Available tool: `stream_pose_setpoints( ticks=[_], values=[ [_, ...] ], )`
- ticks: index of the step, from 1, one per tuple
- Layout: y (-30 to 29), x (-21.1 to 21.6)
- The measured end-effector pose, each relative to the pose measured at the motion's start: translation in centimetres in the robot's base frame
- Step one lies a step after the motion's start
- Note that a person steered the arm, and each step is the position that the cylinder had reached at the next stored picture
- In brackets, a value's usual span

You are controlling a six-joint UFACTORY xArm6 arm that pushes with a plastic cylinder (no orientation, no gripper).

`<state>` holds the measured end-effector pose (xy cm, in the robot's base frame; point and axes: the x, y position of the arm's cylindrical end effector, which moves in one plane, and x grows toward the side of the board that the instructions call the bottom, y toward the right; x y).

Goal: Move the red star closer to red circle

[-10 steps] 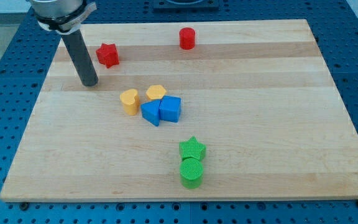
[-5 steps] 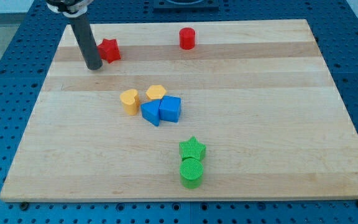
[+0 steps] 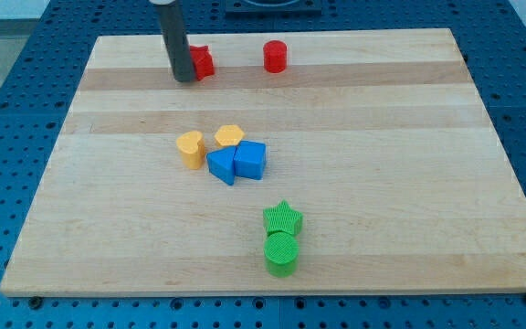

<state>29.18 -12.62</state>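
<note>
The red star [image 3: 203, 61] lies near the view's top, partly hidden behind my rod. My tip [image 3: 184, 79] rests on the board against the star's left side. The red circle [image 3: 275, 57] stands to the right of the star, about a block's width or two away, near the board's top edge.
A yellow heart [image 3: 190, 148] and a yellow hexagon-like block [image 3: 229, 136] sit mid-board beside two blue blocks [image 3: 237, 162]. A green star [image 3: 282, 218] and a green circle [image 3: 281, 253] lie near the view's bottom. The wooden board [image 3: 409, 164] has blue pegboard around it.
My tip moved up and to the right, reached the red star's left side and pushed it right, toward the red circle. The other blocks stayed put.
</note>
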Motion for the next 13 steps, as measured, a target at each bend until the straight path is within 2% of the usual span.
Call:
stream_pose_setpoints(
  ticks=[1,2,4,5,6,8,9,11,13],
  values=[
    [3.0,0.0],
    [3.3,0.1],
    [-3.6,1.1],
    [-3.5,-1.3],
    [-0.5,-3.9],
    [1.1,-3.9],
    [4.8,-3.7],
    [7.7,-2.9],
    [7.8,-2.8]
  ],
)
